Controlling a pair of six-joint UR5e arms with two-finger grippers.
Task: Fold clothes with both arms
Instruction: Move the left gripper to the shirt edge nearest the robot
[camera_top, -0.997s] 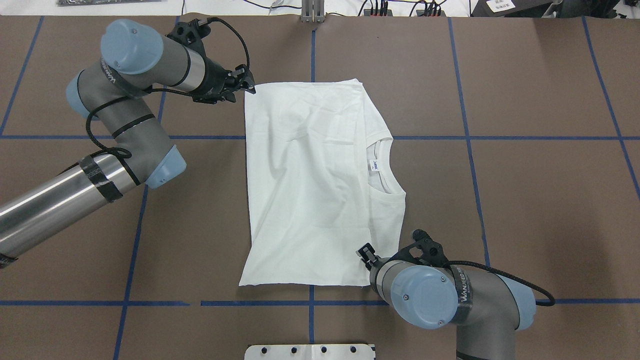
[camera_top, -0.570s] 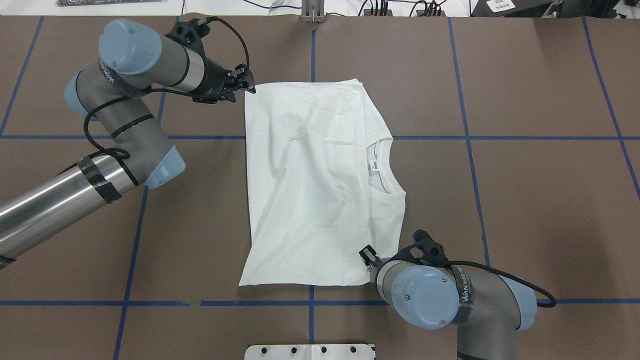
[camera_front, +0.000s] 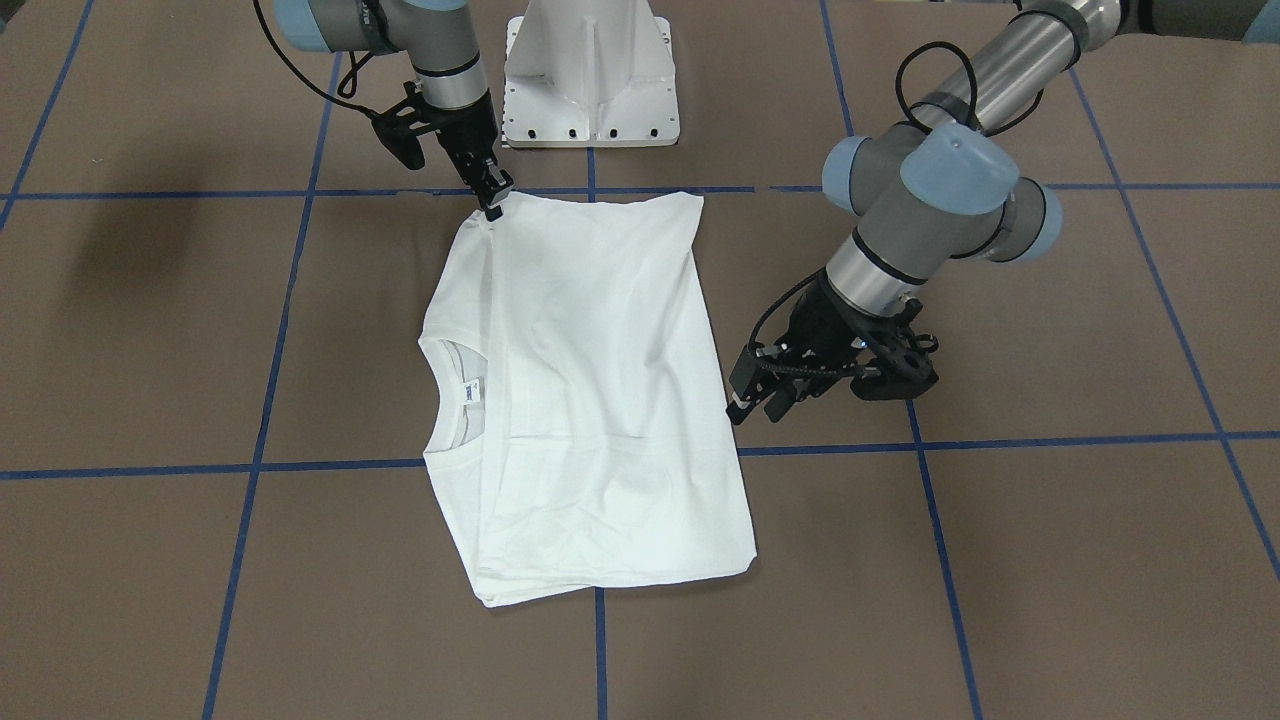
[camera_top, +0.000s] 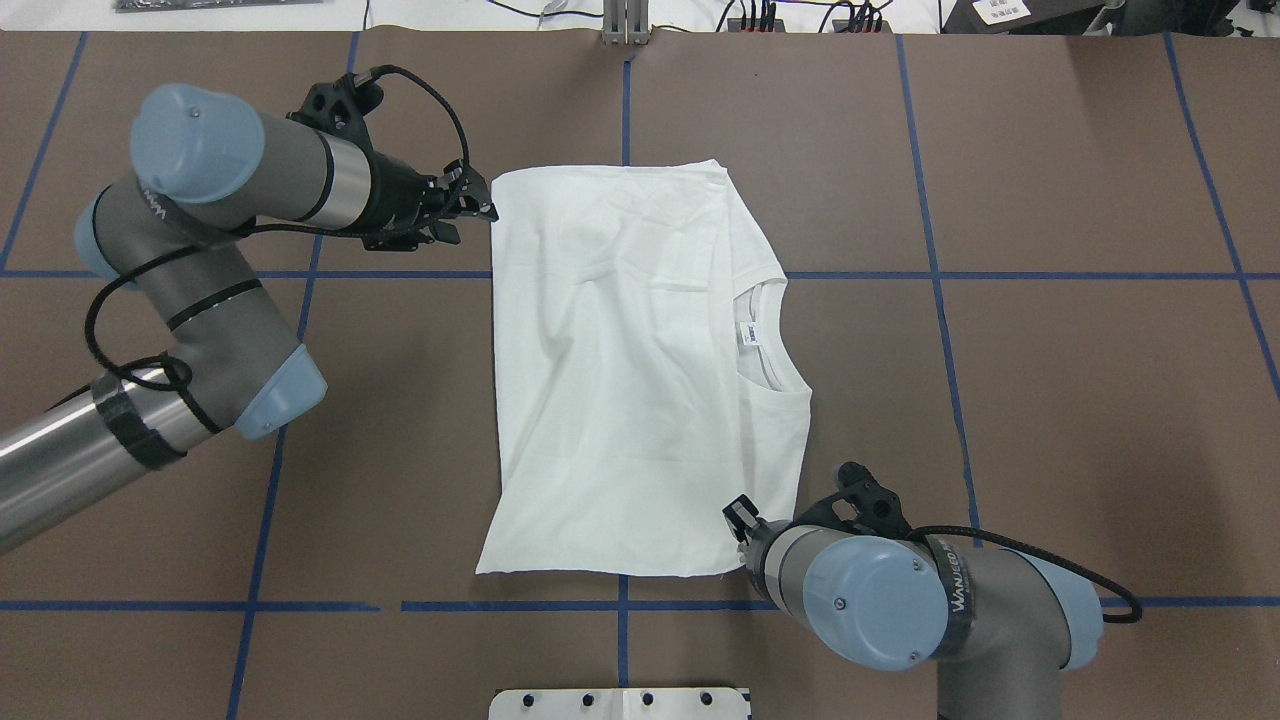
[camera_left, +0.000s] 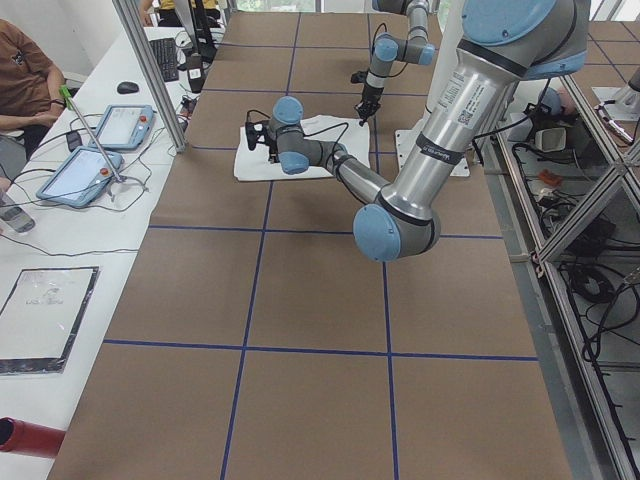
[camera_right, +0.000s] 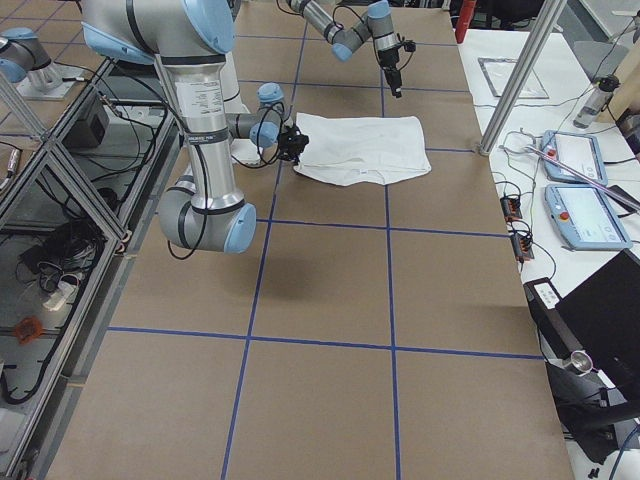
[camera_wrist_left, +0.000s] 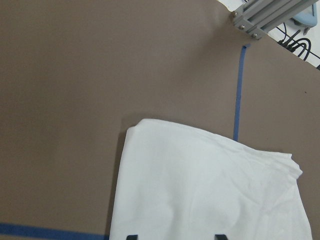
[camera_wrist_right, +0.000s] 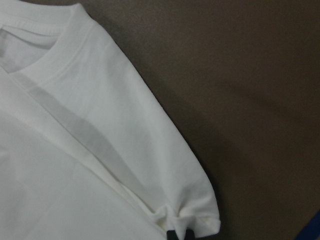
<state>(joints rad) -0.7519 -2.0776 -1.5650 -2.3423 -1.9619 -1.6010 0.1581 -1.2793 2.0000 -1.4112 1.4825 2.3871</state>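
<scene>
The right hand is clamped on the near corner of the T-shirt, which lies folded flat at the middle of the desk. The left hand, fingers apart, sits at the edge by the far corner and grips nothing. Risk: a lift by one hand alone would likely skew the cloth and open the fold, and a thin pinch may slip.

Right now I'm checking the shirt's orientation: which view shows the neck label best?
The exterior front-facing view: the neck label lies unobstructed inside the collar. Overhead shows it nearly as well. In both side views it's too small; the right wrist view catches only collar, the left wrist only a T-shirt corner.
</scene>
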